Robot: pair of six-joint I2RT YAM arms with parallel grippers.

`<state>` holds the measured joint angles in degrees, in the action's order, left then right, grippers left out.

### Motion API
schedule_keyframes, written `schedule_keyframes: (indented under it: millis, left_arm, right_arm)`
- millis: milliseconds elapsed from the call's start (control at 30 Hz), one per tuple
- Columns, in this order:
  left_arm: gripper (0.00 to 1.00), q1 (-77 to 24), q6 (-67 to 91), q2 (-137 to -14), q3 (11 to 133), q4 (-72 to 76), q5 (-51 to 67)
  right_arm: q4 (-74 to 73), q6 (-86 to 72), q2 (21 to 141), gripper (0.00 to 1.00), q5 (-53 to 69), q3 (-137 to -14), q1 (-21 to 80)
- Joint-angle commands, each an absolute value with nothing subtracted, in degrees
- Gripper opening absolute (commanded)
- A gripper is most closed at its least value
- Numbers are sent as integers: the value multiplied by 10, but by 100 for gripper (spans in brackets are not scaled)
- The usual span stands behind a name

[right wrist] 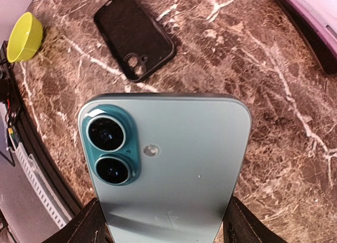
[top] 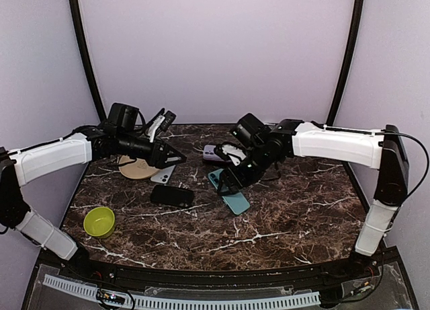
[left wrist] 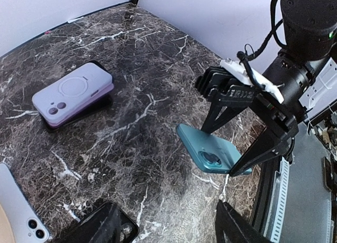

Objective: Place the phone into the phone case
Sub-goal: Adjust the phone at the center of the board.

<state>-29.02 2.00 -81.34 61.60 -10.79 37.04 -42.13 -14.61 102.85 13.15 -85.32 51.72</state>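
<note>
No word, brand, number or sign is legible anywhere; the only faint mark, on the back of the teal phone, is too blurred to read.

between the black right fingers the phone is pale teal, its camera bump a deeper teal; beyond the fingertips, a black phone case and a yellow-green bowl on a dark brown marble table veined white
</note>
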Motion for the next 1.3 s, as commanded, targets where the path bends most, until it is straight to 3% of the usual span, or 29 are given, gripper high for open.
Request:
schedule_keyframes:
  millis: [0,167,367,567,933,1267]
  left_arm:
    - [63,-310,-63,-777,602,-116,385]
    - [62,-330,-224,-683,546,-54,390]
    - [70,-341,-471,-565,439,77,512]
    - [70,-381,-593,-587,497,-69,497]
    - [73,-464,-668,-629,526,-165,428]
    - [69,-495,-649,-648,517,-117,417]
  right_arm:
    - [-362,-107,951,38,179,-840,524]
    - [-372,-23,913,38,252,-830,538]
    - [-457,63,926,34,321,-871,565]
    - [-526,100,956,34,343,-918,596]
    - [-558,115,988,34,368,-969,625]
    - [-566,121,1003,34,370,-985,630]
